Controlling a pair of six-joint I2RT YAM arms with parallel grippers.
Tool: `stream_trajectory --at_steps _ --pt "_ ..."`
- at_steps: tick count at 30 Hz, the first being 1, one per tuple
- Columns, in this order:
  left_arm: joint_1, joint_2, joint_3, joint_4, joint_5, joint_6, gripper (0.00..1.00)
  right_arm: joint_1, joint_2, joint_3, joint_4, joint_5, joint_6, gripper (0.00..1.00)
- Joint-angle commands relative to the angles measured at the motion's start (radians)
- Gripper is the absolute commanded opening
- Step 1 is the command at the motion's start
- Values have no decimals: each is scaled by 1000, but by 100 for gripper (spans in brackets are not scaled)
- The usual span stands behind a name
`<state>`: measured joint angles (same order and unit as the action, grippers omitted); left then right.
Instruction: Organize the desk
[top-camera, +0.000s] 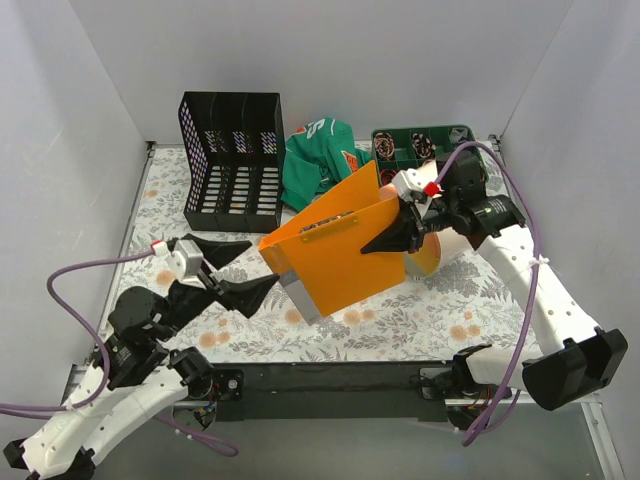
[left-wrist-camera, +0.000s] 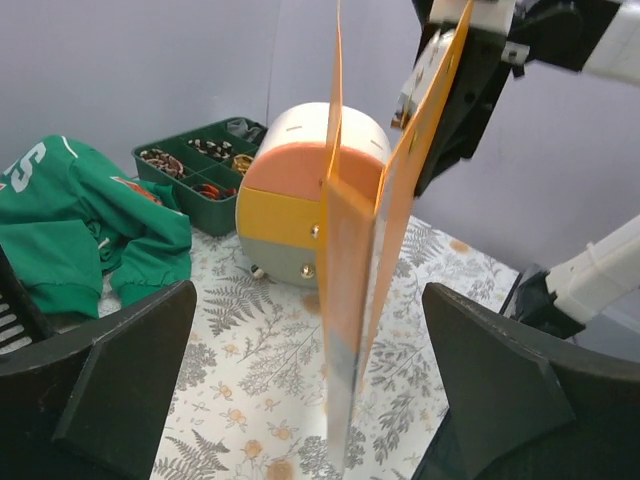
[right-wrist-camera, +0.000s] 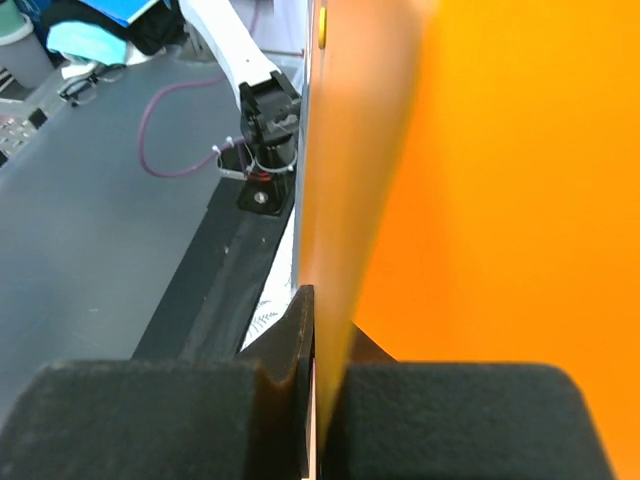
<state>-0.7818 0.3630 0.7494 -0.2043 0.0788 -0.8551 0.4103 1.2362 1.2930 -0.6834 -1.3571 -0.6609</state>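
The desk (top-camera: 430, 310) has a white fern-and-flower cover and a black front rim. My right gripper (top-camera: 398, 234) is shut on the right edge of an orange folder (top-camera: 340, 250) and holds it upright on its edge above the desk's middle. The right wrist view shows the folder (right-wrist-camera: 500, 200) pinched between my right gripper's (right-wrist-camera: 327, 400) jaws. My left gripper (top-camera: 264, 264) is open, with its fingertips just short of the folder's left end. In the left wrist view the folder (left-wrist-camera: 345, 300) stands edge-on beyond the open fingers (left-wrist-camera: 130, 370) without touching them.
A black magazine rack (top-camera: 232, 160) stands at the back left. A green shirt (top-camera: 318, 160) lies beside it. A green compartment tray (top-camera: 420, 145) sits at the back right. A round pastel container (left-wrist-camera: 300, 200) lies on its side behind the folder.
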Motion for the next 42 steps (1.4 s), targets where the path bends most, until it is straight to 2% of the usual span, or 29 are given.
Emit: stream_trajectory --at_steps 1,5,12,15,17,19,20,22,23,24,25,26,27,29,30,33,37,42 --pt "0 -64 -145 78 145 86 98 -16 -55 -3 91 -142 50 1" --pt "0 -72 -220 187 234 82 98 -22 -66 -12 110 -223 57 1" --pt "0 111 -246 399 440 24 98 -21 -57 -43 173 -281 109 1" --pt "0 172 -234 466 470 5 87 -22 -63 -49 176 -284 110 1" --pt "0 195 -222 474 467 4 64 -24 -69 -57 179 -275 112 1" --pt "0 195 -209 459 418 1 25 -24 -83 -61 189 -246 118 1" --pt "0 179 -214 454 392 -1 0 -24 -87 -70 194 -226 122 1" --pt "0 150 -231 444 275 -18 0 -25 -96 -80 219 -192 153 1" --pt "0 110 -237 434 232 -21 0 -24 -98 -90 237 -154 177 11" --pt "0 91 -243 410 126 -34 0 -24 -104 -92 264 -124 214 37" --pt "0 68 -243 387 71 -39 0 -25 -107 -90 268 -88 219 49" --pt "0 33 -237 359 15 -44 0 -25 -121 -77 269 3 225 84" --pt "0 16 -231 292 -117 -44 0 -28 -132 -67 265 50 227 98" --pt "0 2 -188 211 -254 -61 0 -53 -173 -40 265 215 225 98" --pt "0 -2 -168 118 -342 -53 0 -65 -185 -29 265 263 224 98" --pt "0 7 -108 39 -462 -10 0 -122 -225 -3 266 426 248 98" --pt "0 62 -30 89 -606 94 0 -194 -264 -82 294 423 267 98" --pt "0 204 109 199 -677 286 0 -214 -317 -260 439 345 328 98"
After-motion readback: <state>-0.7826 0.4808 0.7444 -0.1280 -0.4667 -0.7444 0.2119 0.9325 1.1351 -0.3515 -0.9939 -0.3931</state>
